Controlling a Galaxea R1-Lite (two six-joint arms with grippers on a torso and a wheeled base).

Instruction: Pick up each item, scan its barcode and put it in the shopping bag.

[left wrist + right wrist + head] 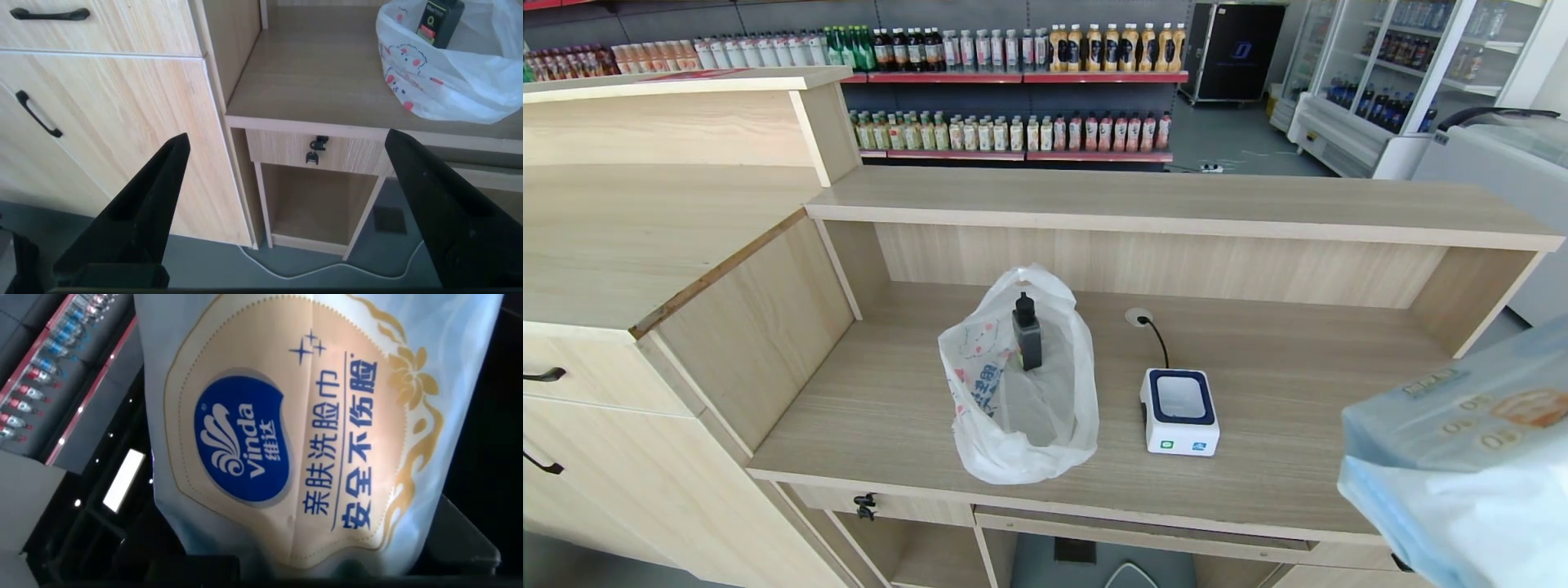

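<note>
The pack [1462, 457] is raised near the bench's [1282, 384] right front corner, grasped by the right pincer [343, 576]. The bag [1021, 425], holding a bottle [1027, 331], stands beside the scanner [1180, 411]. The left pincer [286, 139] hangs released, above bench-top level, in front of the bench.

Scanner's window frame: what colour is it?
Dark blue, on the white scanner; clearest in the head view.

Dark bottle [1027, 331] upright in white shopping bag [1045, 429], scanner [1179, 410] just beside, pale-blue pack [1462, 457] lower right.
</note>
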